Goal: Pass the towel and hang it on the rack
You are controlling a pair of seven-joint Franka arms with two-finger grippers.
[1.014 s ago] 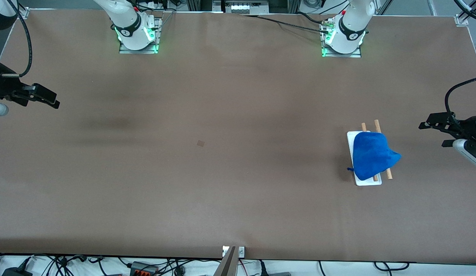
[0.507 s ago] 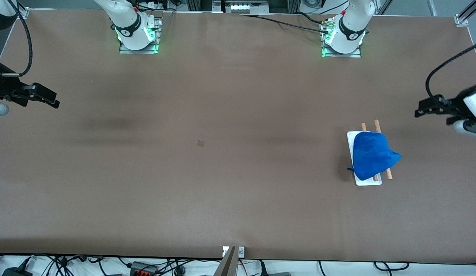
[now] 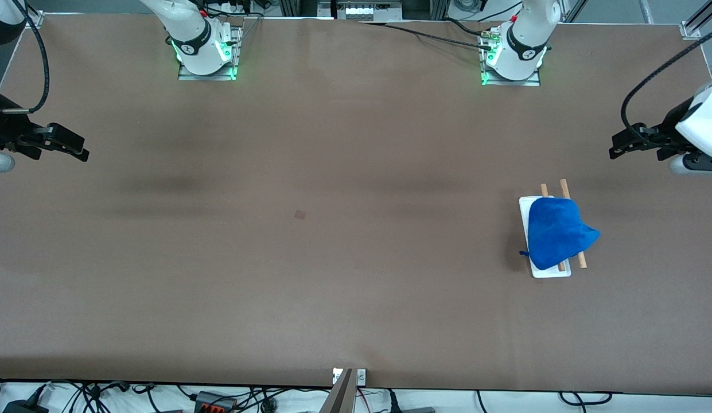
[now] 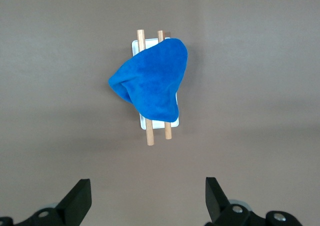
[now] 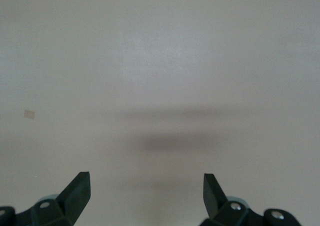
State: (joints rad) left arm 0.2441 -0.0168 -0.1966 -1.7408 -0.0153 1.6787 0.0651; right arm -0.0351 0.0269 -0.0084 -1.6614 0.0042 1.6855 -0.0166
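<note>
A blue towel (image 3: 556, 232) hangs draped over the two wooden rods of the rack (image 3: 548, 272), which stands on its white base toward the left arm's end of the table. In the left wrist view the towel (image 4: 150, 86) covers most of the rack (image 4: 150, 136). My left gripper (image 3: 617, 150) is open and empty, up in the air over the table's left-arm end, apart from the rack; its jaws show wide apart (image 4: 147, 198). My right gripper (image 3: 80, 150) is open and empty over the right arm's end of the table (image 5: 145, 193).
The brown table (image 3: 333, 258) bears a small dark square mark (image 3: 300, 214) near its middle. The arm bases (image 3: 206, 51) stand along the edge farthest from the front camera. Cables lie past the near edge.
My left gripper has moved away from the front camera, away from the rack. The towel, rack and right arm have not moved.
</note>
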